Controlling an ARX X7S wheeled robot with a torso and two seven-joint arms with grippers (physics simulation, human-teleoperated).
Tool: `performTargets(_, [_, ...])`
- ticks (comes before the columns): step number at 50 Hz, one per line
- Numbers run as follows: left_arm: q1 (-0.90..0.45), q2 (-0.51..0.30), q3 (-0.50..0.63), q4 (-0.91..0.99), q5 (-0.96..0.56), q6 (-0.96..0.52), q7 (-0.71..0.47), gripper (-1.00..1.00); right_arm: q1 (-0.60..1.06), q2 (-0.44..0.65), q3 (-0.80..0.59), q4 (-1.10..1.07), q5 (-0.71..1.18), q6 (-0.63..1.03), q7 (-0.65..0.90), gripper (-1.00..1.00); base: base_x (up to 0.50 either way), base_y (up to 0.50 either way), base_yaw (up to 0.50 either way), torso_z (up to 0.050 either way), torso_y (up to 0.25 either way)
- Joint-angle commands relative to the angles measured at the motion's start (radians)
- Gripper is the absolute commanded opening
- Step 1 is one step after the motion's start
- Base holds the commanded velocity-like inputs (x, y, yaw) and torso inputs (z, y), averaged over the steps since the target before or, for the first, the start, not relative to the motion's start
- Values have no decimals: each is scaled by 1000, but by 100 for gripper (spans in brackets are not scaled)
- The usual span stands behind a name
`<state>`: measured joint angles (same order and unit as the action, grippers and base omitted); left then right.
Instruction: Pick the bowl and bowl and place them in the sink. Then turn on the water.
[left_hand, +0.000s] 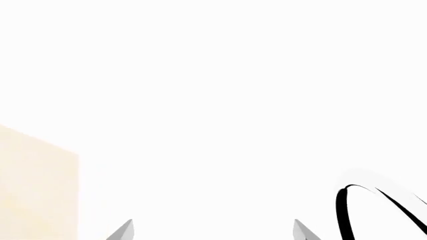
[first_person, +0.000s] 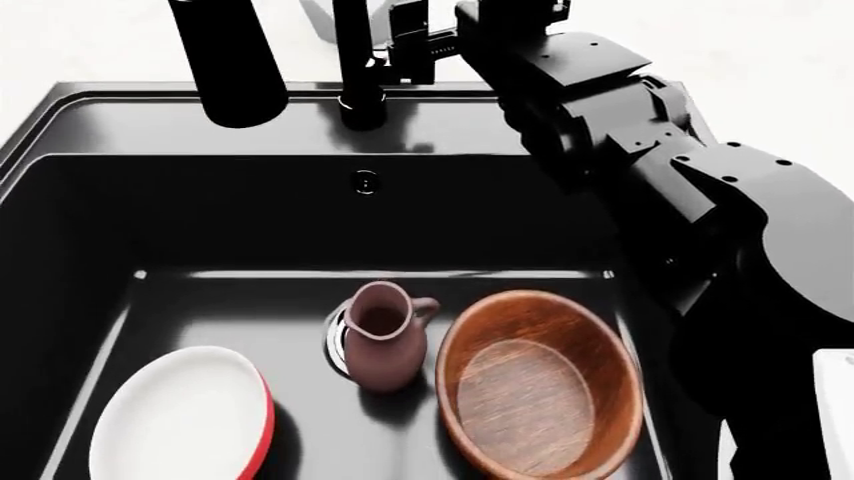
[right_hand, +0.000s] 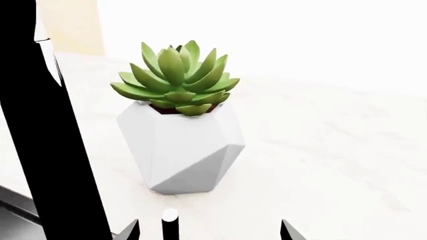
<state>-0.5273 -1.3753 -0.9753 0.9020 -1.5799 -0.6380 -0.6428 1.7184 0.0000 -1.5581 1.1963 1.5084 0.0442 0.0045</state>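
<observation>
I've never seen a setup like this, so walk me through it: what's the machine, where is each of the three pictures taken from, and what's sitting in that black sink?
These are simulator renders from a two-armed wheeled robot. The head view looks down from its head into a black sink. In it lie a red bowl with a white inside, a wooden bowl and a small mauve pitcher by the drain. The black tap rises behind, and the robot's right arm reaches towards it.

The other two pictures come from cameras near each gripper. The right gripper faces a potted succulent on a pale counter; its fingers are apart and hold nothing. The left gripper is also open and empty, facing mostly white glare.
</observation>
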Motion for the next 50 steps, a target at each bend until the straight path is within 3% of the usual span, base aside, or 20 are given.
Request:
performTargets(1, [-2,-11,-6,3,-20,-1,-7,100,5,0,-1,13,17,4,-6,100,0,0,0,0,0])
performTargets(9, [-6,-36,5,19,4,11,-3,100,4,0,-3,22,7,13,-11,100,0,0,0,0,-11])
performTargets(50, [-20,-2,-5,34,-8,10,4,100,32,0,-2,0,2,12,-34,100,0,0,0,6,-44])
